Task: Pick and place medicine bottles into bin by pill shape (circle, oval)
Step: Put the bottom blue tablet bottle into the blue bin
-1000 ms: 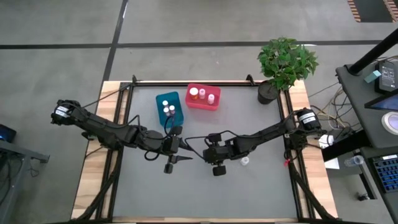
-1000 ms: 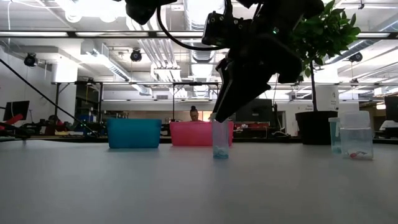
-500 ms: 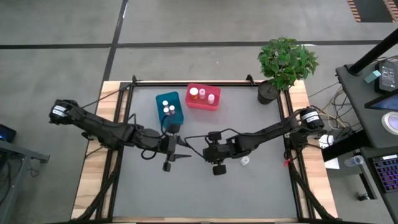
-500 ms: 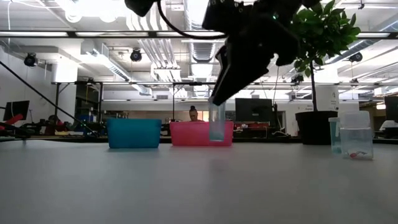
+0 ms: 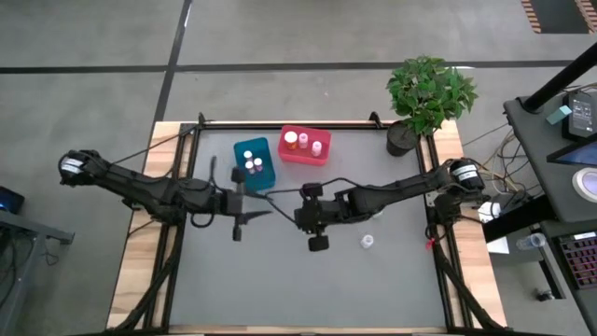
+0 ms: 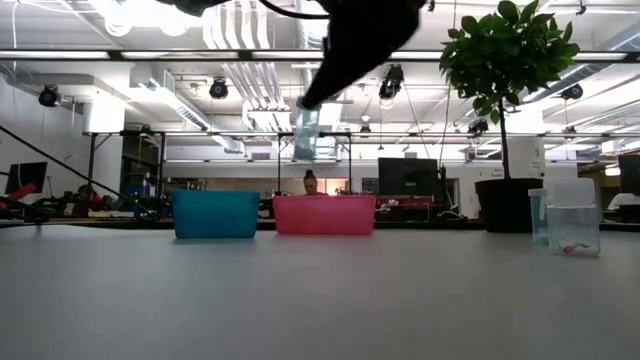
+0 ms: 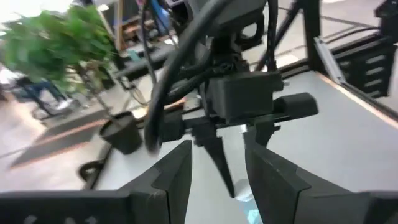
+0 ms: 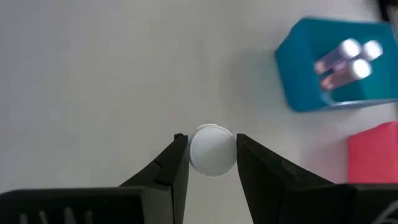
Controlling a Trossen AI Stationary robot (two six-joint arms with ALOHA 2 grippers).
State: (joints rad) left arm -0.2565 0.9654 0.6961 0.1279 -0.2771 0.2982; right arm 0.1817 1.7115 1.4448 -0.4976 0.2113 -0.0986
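- Near side of table (image 5: 280, 289): bare grey mat in front of both arms.
- Two small bottles (image 5: 367, 242) w/ white caps stand on the mat, on the right arm's side, apart from both bins.
- Right gripper (image 8: 212, 154) is above mid-table, just before the bins; its jaws are clamped on a white-capped bottle (image 8: 212, 151). In low view this held bottle (image 6: 307, 133) hangs high over the table, clear body, touching nothing below.
- Left gripper (image 5: 258, 216) is just beside it, on the left arm's side, near the teal bin. Its jaws stand apart w/ nothing between them; the left wrist view looks past them at the right arm's gripper.
- Teal bin (image 5: 266, 174): behind the grippers, holds approx. 3 white-capped bottles (image 5: 252, 165), standing close together.
- Red bin (image 5: 305, 155): just beside the teal one, toward the right arm's side; bottles inside it (image 5: 303, 143), white and pinkish caps, exact count I cannot tell.
- Potted plant (image 5: 428, 93): far right corner of table, dark pot.
- Low view, far right edge: 2 clear containers (image 6: 573, 216), on the mat.
- Far back in the room: a person (image 6: 310, 183) behind the red bin.
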